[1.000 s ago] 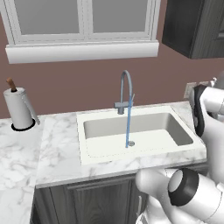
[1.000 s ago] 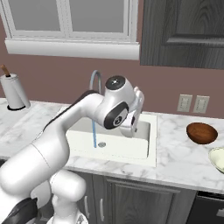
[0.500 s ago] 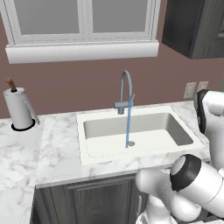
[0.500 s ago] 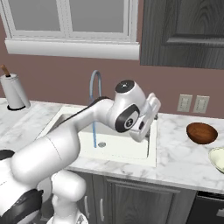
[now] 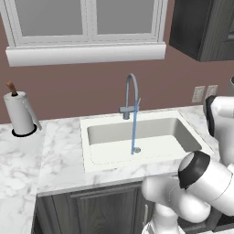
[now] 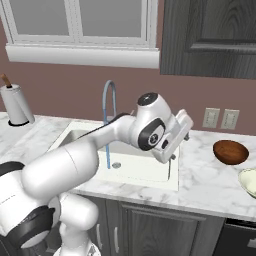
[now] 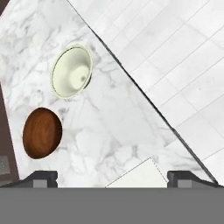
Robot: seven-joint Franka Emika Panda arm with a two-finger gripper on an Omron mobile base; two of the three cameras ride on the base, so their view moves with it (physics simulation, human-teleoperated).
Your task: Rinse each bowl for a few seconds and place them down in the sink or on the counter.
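A glossy reddish-brown bowl [image 6: 231,151] sits upright on the marble counter [image 6: 205,186] to the right of the sink [image 6: 145,173]. In the hand view the same bowl [image 7: 41,132] lies at the left, with a pale cream bowl [image 7: 71,72] beside it. That cream bowl [image 6: 248,180] is cut by the right edge of the right base view. My gripper [image 6: 171,156] hangs over the sink's right rim, left of the bowls. In the hand view the gripper [image 7: 113,177] is open, with nothing between its dark fingertips [image 7: 41,177].
Water runs from the grey gooseneck faucet [image 5: 131,91] into the sink [image 5: 109,151]. A paper towel roll [image 5: 20,114] stands at the far left. Wall sockets [image 6: 220,118] are behind the bowls. The counter's front edge [image 7: 144,94] crosses the hand view diagonally, with tiled floor beyond.
My arm has swung right, carrying the hand from over the basin to the sink's right rim. The gripper stays open. The water keeps running.
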